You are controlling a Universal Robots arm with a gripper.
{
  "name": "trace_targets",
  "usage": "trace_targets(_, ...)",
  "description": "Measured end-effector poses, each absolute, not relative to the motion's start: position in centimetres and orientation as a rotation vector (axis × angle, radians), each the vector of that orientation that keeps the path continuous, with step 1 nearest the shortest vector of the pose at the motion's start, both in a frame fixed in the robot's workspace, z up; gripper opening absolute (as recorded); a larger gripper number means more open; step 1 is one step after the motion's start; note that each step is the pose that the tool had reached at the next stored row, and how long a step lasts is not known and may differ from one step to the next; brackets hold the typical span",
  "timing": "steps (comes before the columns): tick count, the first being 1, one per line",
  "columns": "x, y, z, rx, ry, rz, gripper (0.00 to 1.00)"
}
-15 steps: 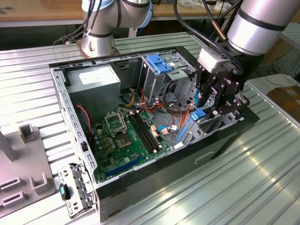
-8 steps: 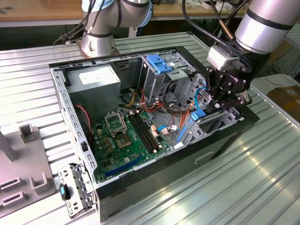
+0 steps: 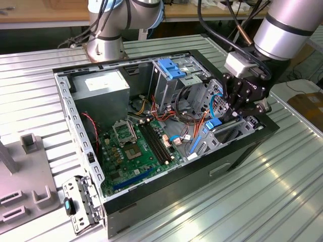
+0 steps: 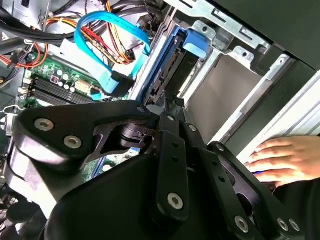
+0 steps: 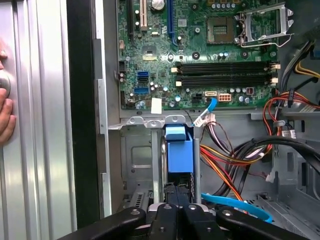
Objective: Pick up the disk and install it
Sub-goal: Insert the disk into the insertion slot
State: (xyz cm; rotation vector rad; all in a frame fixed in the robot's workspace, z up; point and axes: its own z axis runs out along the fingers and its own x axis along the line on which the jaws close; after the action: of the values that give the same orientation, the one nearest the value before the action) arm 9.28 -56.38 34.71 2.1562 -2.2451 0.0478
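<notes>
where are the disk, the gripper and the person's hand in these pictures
the disk (image 5: 179, 155): first wrist view, on its blue rail frame
the gripper (image 5: 177, 194): first wrist view, midway between its fingertips
the hand (image 4: 285, 160): second wrist view, on the middle of the hand

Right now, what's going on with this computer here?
A robot arm has its gripper down inside the open case, at the drive cage. The gripper is right at the end of the disk, which stands on edge in a cage slot with its blue rail showing. A person's hand rests on the table beside the case.
</notes>
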Motion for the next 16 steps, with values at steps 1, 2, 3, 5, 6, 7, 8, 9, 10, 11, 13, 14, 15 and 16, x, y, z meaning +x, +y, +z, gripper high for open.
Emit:
trace_targets(1, 9.3, -56.4, 34.4, 2.156, -2.245, 0.048, 0.11)
trace_targets(2, 9.3, -56.4, 34.2, 2.156, -2.245, 0.048, 0.11)
trace_targets(3, 9.3, -56.4, 34.0, 2.156, -2.245, 0.048, 0.11)
trace_targets(5, 9.3, -56.4, 33.5, 2.156, -2.245, 0.048, 0.11)
trace_targets(6, 9.3, -56.4, 33.4, 2.156, -2.245, 0.048, 0.11)
trace_targets(7, 9.3, -56.4, 33.7, 2.157, -2.245, 0.047, 0.11)
trace_targets(8, 9.3, -56.4, 34.1, 2.156, -2.245, 0.048, 0.11)
trace_targets(9, 9.3, -56.3, 34.4, 2.156, -2.245, 0.048, 0.11)
trace_targets(10, 9.3, -56.3, 34.5, 2.156, -2.245, 0.048, 0.11)
trace_targets(11, 9.3, -56.3, 34.6, 2.157, -2.245, 0.048, 0.11)
trace_targets(13, 9.3, -56.3, 34.6, 2.156, -2.245, 0.048, 0.11)
trace_targets(14, 9.3, -56.3, 34.6, 2.156, -2.245, 0.048, 0.11)
trace_targets(15, 9.3, -56.3, 34.6, 2.156, -2.245, 0.048, 0.11)
trace_targets(16, 9.3, -56.3, 34.7, 2.156, -2.245, 0.048, 0.11)
